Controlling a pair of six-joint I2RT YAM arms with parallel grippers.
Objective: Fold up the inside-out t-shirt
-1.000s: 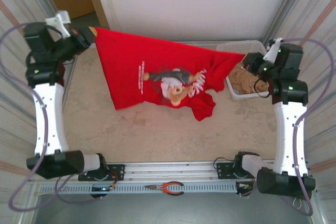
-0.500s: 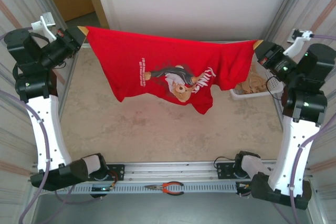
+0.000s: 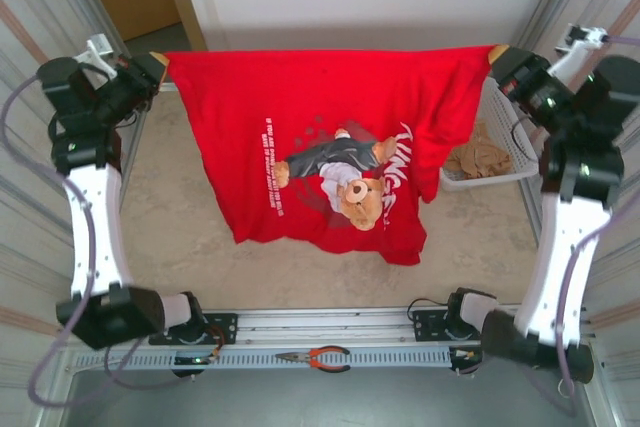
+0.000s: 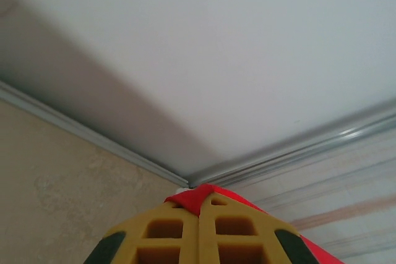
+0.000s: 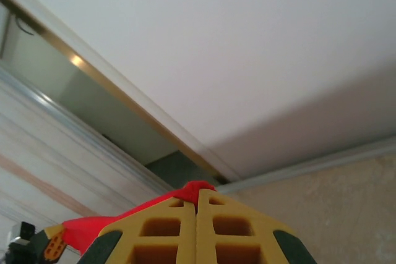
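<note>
Now our red t-shirt (image 3: 330,117) hangs higher, stretched flat over the tabletop (image 3: 190,237). Our left gripper (image 3: 158,60) and right gripper (image 3: 497,53) pinch its top corners, jaws closed on cloth.

The t-shirt (image 3: 330,127) is soft, matt red cloth, lightly wrinkled, and its print looks flatter and smoother in white, grey and tan. The bench (image 3: 170,197) has a mottled beige top, stone-like and matt. The basket (image 3: 503,122) is white latticed plastic and holds a crumpled tan cloth (image 3: 478,159). The left pincer (image 4: 199,199) and right pincer (image 5: 197,197) are matt yellow plastic with cut-out cells and dark pads. The arm shells (image 3: 95,217) are smooth white plastic with black parts. The rail (image 3: 330,319) is dull silver metal, and the pliers (image 3: 318,356) have orange grips.
</note>
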